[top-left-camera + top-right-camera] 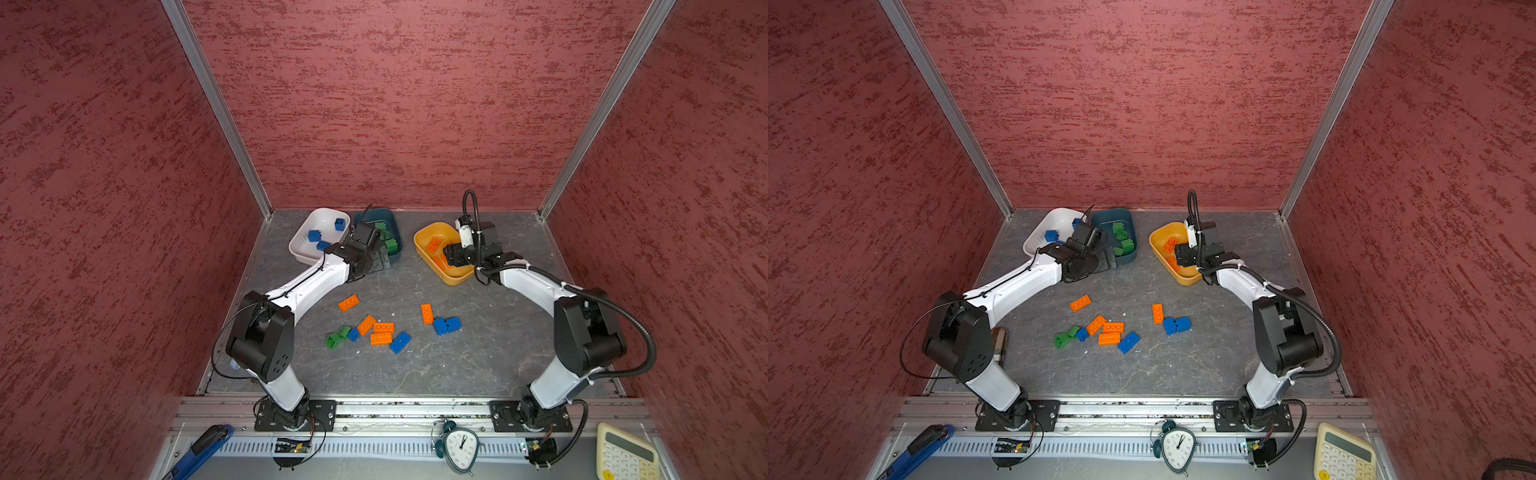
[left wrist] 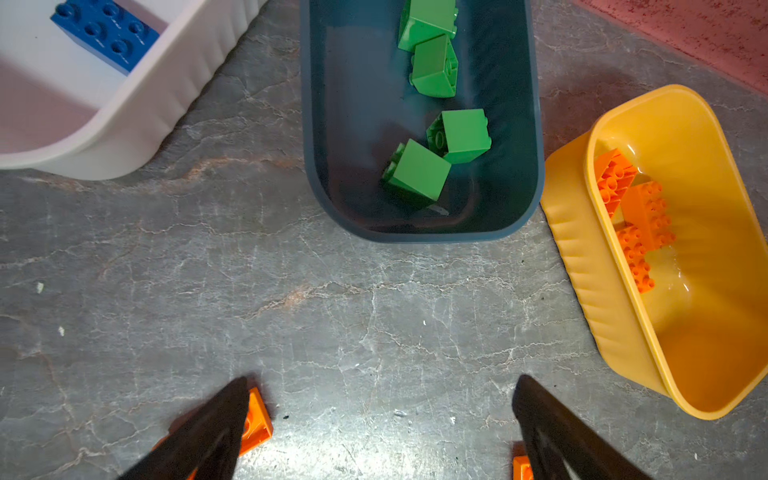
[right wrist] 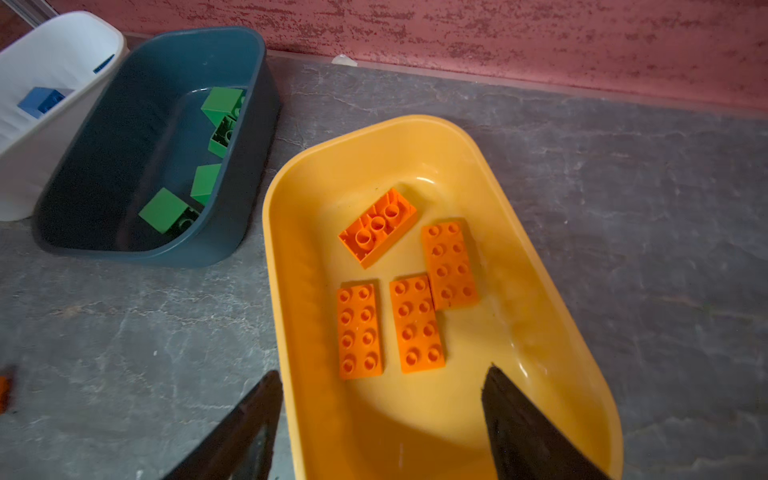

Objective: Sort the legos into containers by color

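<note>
1. The bench [image 1: 478,365] is grey and veined like stone. Rough red walls [image 1: 395,104] close it on three sides.
2. A metal rail [image 1: 415,409] carries my arm bases. Behind it sit a clock [image 1: 460,446], a calculator [image 1: 627,455] and a blue-handled tool [image 1: 199,451], the last two cut off by the frame.
3. My right end effector [image 3: 384,374] is released, jaws apart and empty, over the yellow tub [image 3: 291,216]. Four orange bricks [image 3: 417,324] lie below and ahead of it, one upside down.
4. My left end effector [image 2: 380,386] is spread wide and empty above bare bench. The teal tub [image 2: 316,124] with green bricks [image 2: 417,172] is straight ahead. The white tub [image 2: 166,91] with blue bricks [image 2: 104,33] is ahead to its left.
5. Loose legos [image 1: 380,332], orange, blue and green, lie behind both end effectors, between my arms.
6. In both top views my left wrist covers the teal tub's near end, and my right wrist covers part of the yellow tub.
7. In the left wrist view a loose orange brick [image 2: 257,419] is half hidden behind one finger [image 2: 216,432]. Both wrist views cut off the white tub.
</note>
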{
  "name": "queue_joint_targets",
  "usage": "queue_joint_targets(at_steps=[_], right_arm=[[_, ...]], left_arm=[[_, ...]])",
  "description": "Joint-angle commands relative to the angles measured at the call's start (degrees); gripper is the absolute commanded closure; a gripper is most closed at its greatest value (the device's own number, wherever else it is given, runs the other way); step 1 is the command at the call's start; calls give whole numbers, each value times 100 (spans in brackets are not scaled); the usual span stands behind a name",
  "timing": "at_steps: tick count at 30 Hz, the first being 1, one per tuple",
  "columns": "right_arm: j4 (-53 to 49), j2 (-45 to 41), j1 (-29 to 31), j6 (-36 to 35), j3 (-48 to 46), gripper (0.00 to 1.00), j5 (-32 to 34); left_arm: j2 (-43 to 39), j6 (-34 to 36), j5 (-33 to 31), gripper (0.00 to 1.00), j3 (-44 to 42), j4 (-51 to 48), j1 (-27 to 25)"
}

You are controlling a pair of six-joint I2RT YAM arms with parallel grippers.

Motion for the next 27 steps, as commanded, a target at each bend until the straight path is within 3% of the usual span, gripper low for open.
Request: queue_joint_targets(at_steps=[1, 3, 4, 9, 13, 20, 27], right_arm=[[-405, -647, 137, 500, -228, 17, -121], [-530, -981, 287, 717, -448, 14, -6], [-556, -1143, 394, 894, -594, 2, 205], [-594, -1918, 832, 1797, -1266, 1, 905], [-891, -2137, 1215, 2234, -1471, 1, 784], [-1734, -1508, 1976, 2007, -1233, 1, 240], [-2276, -601, 2525, 2270, -903, 3, 1237]], left_arm=[[-61, -103, -106, 0, 7, 63, 13], [-37, -139, -84, 1, -1, 106, 23], [-11, -162, -55, 1, -14, 118, 21], [84, -241, 33, 1, -41, 215, 32], [124, -281, 78, 1, -79, 319, 37], [177, -297, 92, 1, -115, 380, 64], [131, -386, 93, 1, -305, 421, 139]])
